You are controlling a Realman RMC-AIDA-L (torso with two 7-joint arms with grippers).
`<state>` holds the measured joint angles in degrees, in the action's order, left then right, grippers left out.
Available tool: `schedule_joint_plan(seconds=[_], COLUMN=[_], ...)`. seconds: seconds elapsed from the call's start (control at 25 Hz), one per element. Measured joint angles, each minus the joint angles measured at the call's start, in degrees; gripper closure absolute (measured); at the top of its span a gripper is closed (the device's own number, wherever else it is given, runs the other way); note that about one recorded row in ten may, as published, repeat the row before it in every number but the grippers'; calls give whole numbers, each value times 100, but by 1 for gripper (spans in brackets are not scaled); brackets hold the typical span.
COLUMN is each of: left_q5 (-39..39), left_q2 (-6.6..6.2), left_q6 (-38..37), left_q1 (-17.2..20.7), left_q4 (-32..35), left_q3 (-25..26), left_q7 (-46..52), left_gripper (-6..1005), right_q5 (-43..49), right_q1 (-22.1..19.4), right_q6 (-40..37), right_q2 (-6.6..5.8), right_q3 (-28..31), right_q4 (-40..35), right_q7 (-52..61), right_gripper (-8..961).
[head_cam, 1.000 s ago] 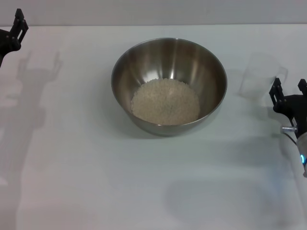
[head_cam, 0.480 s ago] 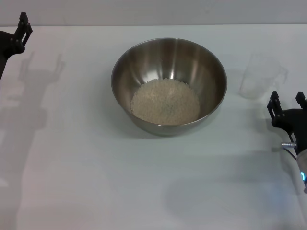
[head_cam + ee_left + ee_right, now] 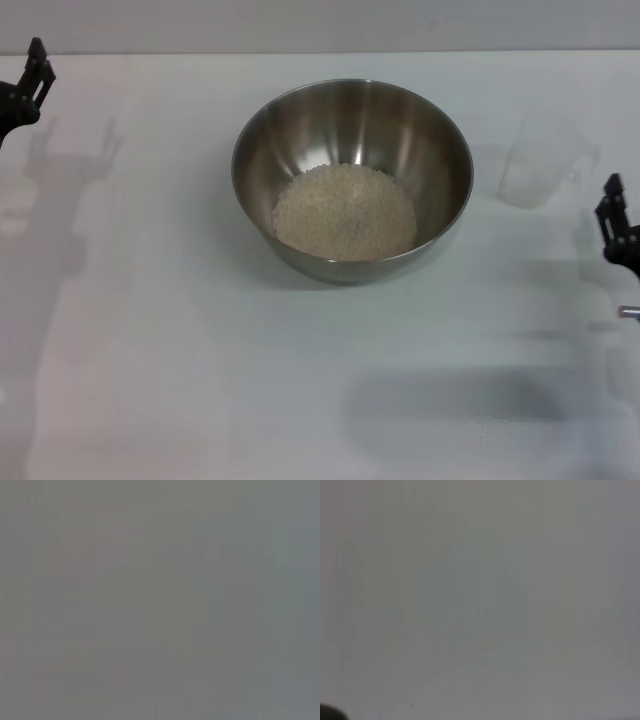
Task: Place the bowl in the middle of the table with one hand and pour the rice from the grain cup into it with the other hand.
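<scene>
From my end, the left jaw stands open, the right part open: left gripper [image 3: 28, 80] sits at the table's [image 3: 150, 350] far left edge, right gripper [image 3: 618, 232] at the right edge, near the empty cup [image 3: 540, 160]. Rice [image 3: 345, 212] fills the bowl [image 3: 352, 120], mid-table. No readable writing anywhere.

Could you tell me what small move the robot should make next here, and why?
Probably just draw the right gripper a little farther off to the table's right edge. The rice already lies in the bowl mid-table, the grain cup stands upright, apparently empty, apart from both grippers, and the left gripper sits at the far left edge.
</scene>
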<state>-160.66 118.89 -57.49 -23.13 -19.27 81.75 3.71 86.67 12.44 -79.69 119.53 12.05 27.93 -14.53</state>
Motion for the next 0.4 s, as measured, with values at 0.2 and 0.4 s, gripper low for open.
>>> schedule_joint_plan(seconds=[0.2,0.4], left_q5=[7,9], left_q2=[-5,-6], left_q6=[-82,-187], left_q1=[125,262], left_q4=[-11,-59], left_q3=[10,-6], left_q7=[7,52], left_gripper=[193,193], right_q5=[-28,-25], right_q1=[-28,5], right_q6=[-471,-845], right_q2=[-10,-43], right_q3=[34,68], right_q4=[-62,-90], right_q7=[-298,-346], right_gripper=[329,329])
